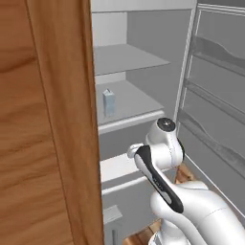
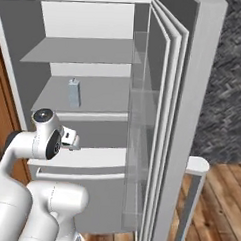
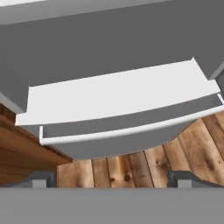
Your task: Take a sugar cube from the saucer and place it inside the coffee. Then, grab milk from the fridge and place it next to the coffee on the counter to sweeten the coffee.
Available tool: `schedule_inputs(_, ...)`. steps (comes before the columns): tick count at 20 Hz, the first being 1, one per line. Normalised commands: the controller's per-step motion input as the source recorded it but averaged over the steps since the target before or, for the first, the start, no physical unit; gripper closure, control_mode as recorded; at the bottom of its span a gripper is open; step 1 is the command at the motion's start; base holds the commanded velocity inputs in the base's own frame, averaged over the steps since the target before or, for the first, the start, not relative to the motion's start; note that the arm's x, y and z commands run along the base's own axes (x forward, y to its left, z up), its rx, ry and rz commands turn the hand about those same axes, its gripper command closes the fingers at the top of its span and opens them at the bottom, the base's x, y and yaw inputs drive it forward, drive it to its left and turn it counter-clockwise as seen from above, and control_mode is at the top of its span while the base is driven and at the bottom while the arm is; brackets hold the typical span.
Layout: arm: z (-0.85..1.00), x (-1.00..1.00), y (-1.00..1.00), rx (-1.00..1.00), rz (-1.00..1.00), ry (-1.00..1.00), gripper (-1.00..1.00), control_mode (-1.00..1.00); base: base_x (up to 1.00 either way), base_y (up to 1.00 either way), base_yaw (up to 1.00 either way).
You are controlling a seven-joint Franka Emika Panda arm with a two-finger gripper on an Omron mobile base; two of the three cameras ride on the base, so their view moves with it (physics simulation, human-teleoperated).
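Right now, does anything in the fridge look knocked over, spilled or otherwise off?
Nothing stands out. The milk stands upright, alone on a middle shelf of the fridge, whose door is swung wide open. No spill or damage shows on the shelves. The gripper is open and points down at the lower shelf and wooden floor.

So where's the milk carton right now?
The milk stands upright on a middle shelf of the open fridge, toward the shelf's left side, above and beyond the robot's arm in both base views.
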Motion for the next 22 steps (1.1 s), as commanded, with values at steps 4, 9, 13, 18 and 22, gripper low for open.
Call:
schedule_inputs(4, 0.0, 0.0, 0.0, 0.0, 0.0, 0.0, -1.0, 1.0, 0.5, 0.34, -0.02)
schedule_inputs(9, 0.0, 0.0, 0.0, 0.0, 0.0, 0.0, -1.0, 1.0, 0.31, 0.32, 0.0)
schedule_inputs(13, 0.0, 0.17, 0.13, 0.0, 0.0, -0.18, -1.0, -1.0, 0.0, 0.0, 0.0)
schedule_inputs(18, 0.09, 0.13, 0.08, 0.0, 0.0, -0.3, -1.0, -1.0, 0.0, 0.0, 0.0)
schedule_inputs(22, 0.27, 0.21, 0.01, 0.0, 0.0, -0.31, -1.0, -1.0, 0.0, 0.0, 0.0)
